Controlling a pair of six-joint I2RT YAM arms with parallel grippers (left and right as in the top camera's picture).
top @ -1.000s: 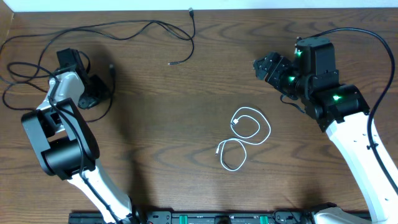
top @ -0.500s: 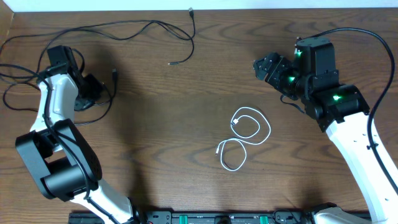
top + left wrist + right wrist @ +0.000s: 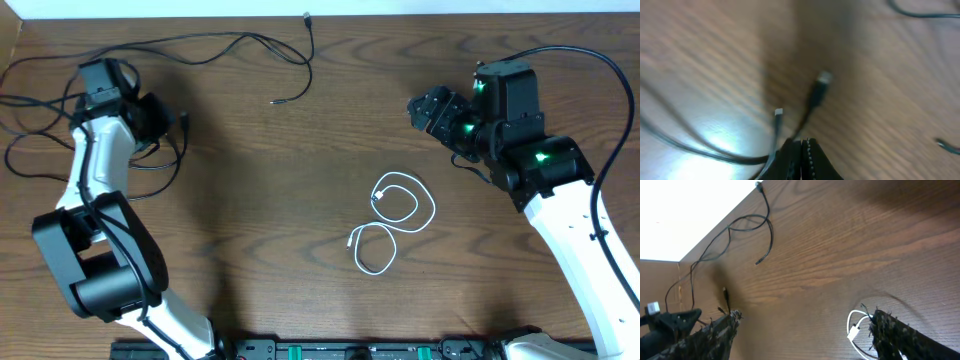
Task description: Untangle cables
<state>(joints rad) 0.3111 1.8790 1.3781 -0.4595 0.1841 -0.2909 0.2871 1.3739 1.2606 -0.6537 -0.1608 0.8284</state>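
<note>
No text, label, brand, number or sign can be read in any view. The table (image 3: 250,200), black cables (image 3: 200,42), white cable (image 3: 400,215) and both arms carry no legible marks. The right arm (image 3: 560,200) shows only green lights (image 3: 541,157).

I'm running this from what looks like a robotics lab: a wood-grain table (image 3: 250,230) with a left arm (image 3: 97,165) and a right arm (image 3: 570,225) reaching in from its near edge. A black rail (image 3: 350,351) with green lights runs along that edge, and past the far side I see only plain white.
</note>
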